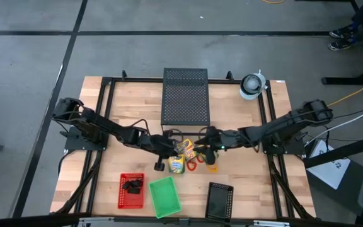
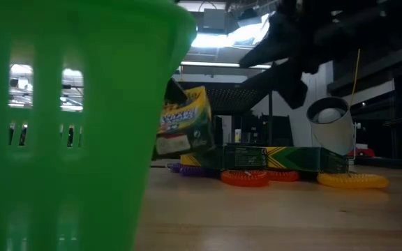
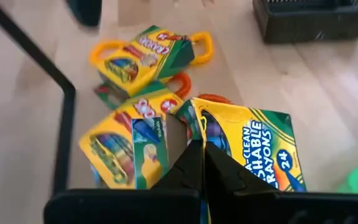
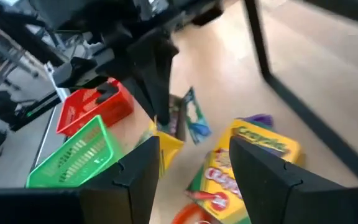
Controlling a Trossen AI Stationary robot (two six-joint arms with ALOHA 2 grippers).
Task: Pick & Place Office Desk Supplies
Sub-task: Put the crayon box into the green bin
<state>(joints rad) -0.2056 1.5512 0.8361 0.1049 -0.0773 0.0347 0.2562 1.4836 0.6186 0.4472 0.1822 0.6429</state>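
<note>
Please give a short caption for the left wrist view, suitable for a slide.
Left gripper shut on the flap of a crayon box, two more crayon boxes beside it on the table.

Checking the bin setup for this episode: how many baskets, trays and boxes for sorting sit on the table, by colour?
Red basket: 1
Green basket: 1
Black: 1, the small mesh tray
Total: 3
</note>
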